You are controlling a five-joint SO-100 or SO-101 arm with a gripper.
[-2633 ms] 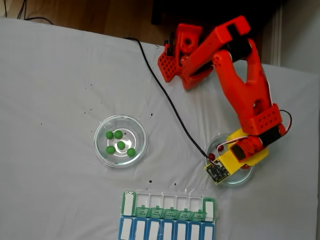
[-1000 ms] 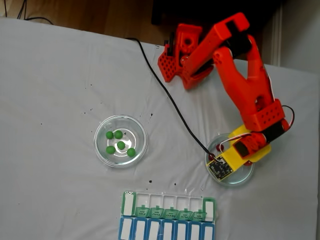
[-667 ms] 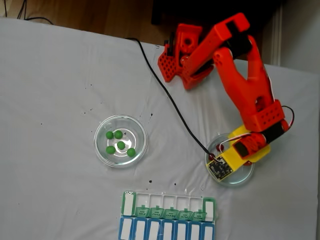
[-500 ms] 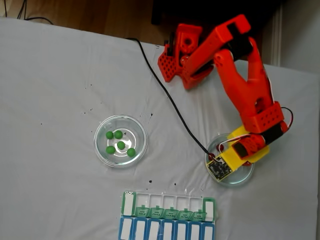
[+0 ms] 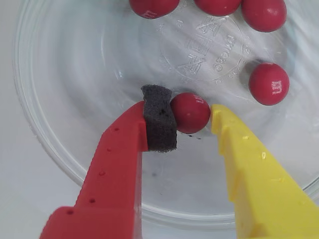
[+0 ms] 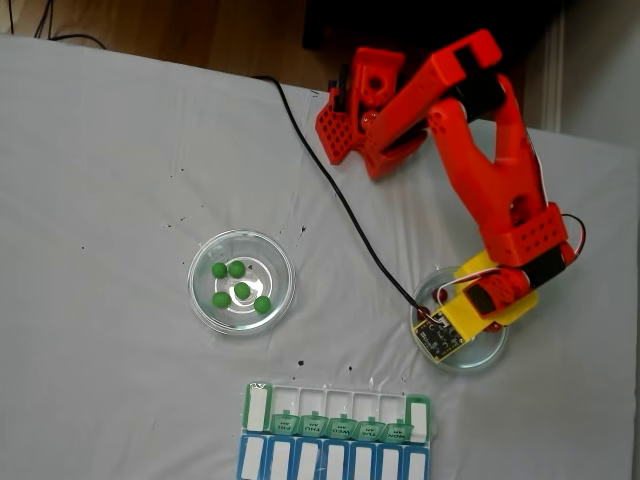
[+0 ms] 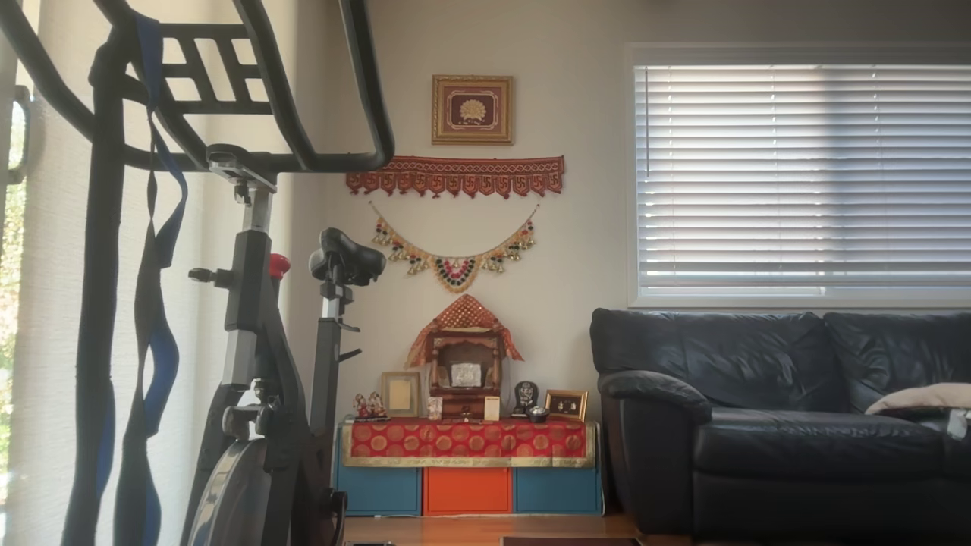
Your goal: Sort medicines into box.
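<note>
Currently, in the wrist view, the gripper (image 5: 189, 117) is lowered into a clear glass dish (image 5: 60, 149), and a dark red medicine ball (image 5: 190, 112) is held between its fingers. The ball is touched on one side by the black foam pad (image 5: 159, 124) of the red finger (image 5: 117, 184); contact with the yellow finger (image 5: 254, 179) on the other side appears to be made, though a thin gap cannot be excluded. Four more red balls (image 5: 269, 83) are seen loose in the upper part of the dish.

In the fixed view, this dish (image 6: 492, 352) is located near the right edge of the white-covered tabletop (image 6: 100, 180), beneath the orange arm (image 6: 490, 170). A second glass dish (image 6: 241, 281) holding five green balls (image 6: 241, 290) is placed near the tabletop's centre. The pill organizer (image 6: 335, 440) is positioned at the bottom edge, with green lids in its upper row and blue lids below, well apart from both dishes. A black cable (image 6: 330, 190) is routed across the tabletop to the gripper.
</note>
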